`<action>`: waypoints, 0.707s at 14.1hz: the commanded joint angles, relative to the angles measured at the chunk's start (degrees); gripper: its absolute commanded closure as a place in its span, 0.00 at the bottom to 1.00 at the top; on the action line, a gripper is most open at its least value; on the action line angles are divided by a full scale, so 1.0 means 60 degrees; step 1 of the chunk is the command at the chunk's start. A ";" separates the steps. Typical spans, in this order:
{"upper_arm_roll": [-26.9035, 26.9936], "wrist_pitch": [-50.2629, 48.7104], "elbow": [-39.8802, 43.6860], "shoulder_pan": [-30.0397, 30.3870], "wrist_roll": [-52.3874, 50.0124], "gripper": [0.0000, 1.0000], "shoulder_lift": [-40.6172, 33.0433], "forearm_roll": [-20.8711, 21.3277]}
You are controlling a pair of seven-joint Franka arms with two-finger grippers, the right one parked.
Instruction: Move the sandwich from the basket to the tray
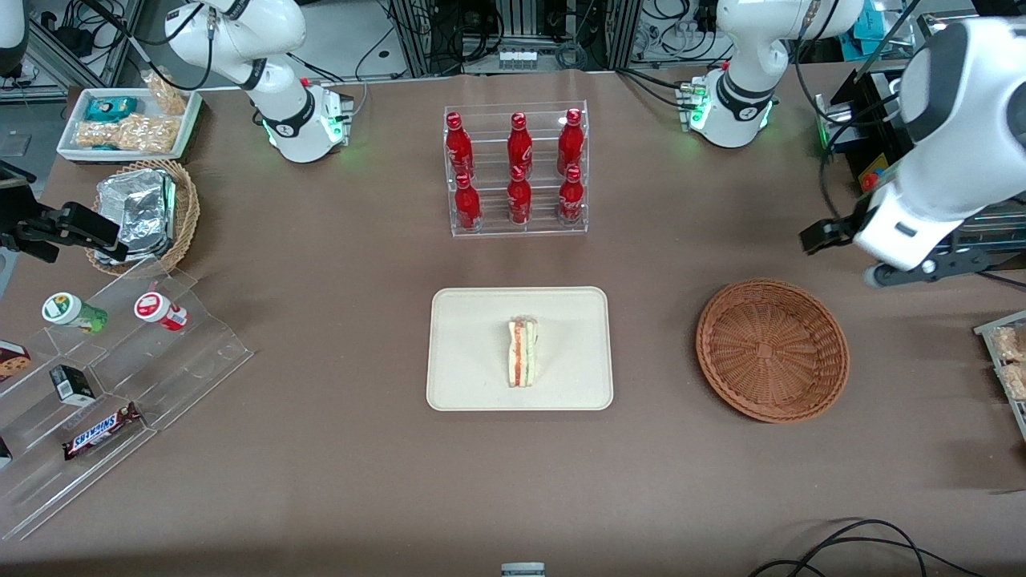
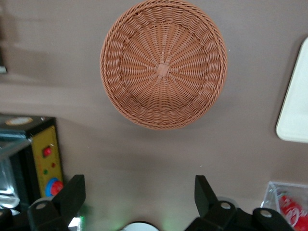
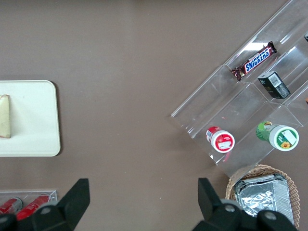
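Note:
The sandwich (image 1: 523, 353), a white-bread wedge with orange and green layers, lies in the middle of the cream-white tray (image 1: 465, 320). The reddish-brown wicker basket (image 1: 772, 349) stands empty beside the tray, toward the working arm's end. My left gripper (image 1: 824, 235) hangs above the table, a little farther from the front camera than the basket. In the left wrist view its fingers (image 2: 72, 195) are wide apart with nothing between them, with the basket (image 2: 163, 62) and a corner of the tray (image 2: 294, 115) beyond them. The right wrist view shows the sandwich's edge (image 3: 4, 115) on the tray (image 3: 33, 120).
A clear rack of red bottles (image 1: 517, 168) stands farther back than the tray. A stepped clear display with snacks (image 1: 120, 353), a tan basket of foil packs (image 1: 144, 212) and a white snack tray (image 1: 128, 120) are at the parked arm's end. A black button box (image 2: 43, 163) is near my gripper.

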 commanded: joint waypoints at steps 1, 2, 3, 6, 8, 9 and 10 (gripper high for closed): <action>-0.0194 -0.0061 0.0083 0.0320 0.1563 0.00 -0.0305 -0.0056; -0.0165 -0.0017 0.0259 0.0349 0.1873 0.00 -0.0290 -0.0056; -0.0164 0.0042 0.0420 0.0407 0.1992 0.00 -0.0247 -0.0042; 0.0200 0.0407 0.0786 0.0379 0.1950 0.00 -0.0115 -0.0216; 0.0523 0.0453 0.1021 0.0305 0.1964 0.00 -0.0027 -0.0786; 0.0655 0.0453 0.1080 0.0262 0.1979 0.00 0.0017 -0.0861; 0.0772 0.0453 0.1110 0.0189 0.1979 0.00 0.0075 -0.0862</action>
